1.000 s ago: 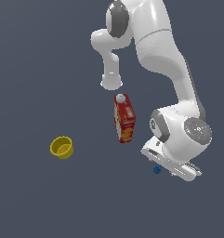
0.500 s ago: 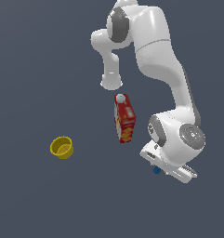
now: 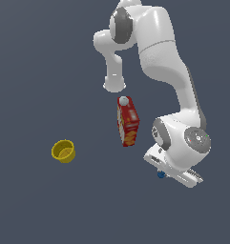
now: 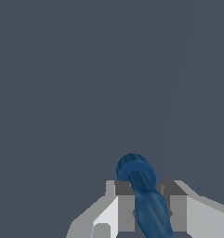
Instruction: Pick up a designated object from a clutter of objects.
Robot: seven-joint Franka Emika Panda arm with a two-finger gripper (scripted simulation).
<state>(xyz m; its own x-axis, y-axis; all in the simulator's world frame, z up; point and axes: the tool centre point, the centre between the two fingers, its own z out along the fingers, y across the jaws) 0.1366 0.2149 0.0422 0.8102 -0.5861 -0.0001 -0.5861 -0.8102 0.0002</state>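
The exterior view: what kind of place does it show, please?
Most likely a simulated test scene, not a real room: a flat, featureless grey floor, a smoothly rendered white arm, and only a red cracker box and yellow cup standing about.

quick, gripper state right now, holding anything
Gripper: the blue knobbly item sits between the jaws, but whether they are shut on it cannot be told.

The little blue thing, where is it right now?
The little blue thing sits between the fingers of the hand in the wrist view. In the exterior view it peeks out under the arm, to the right of the red box.
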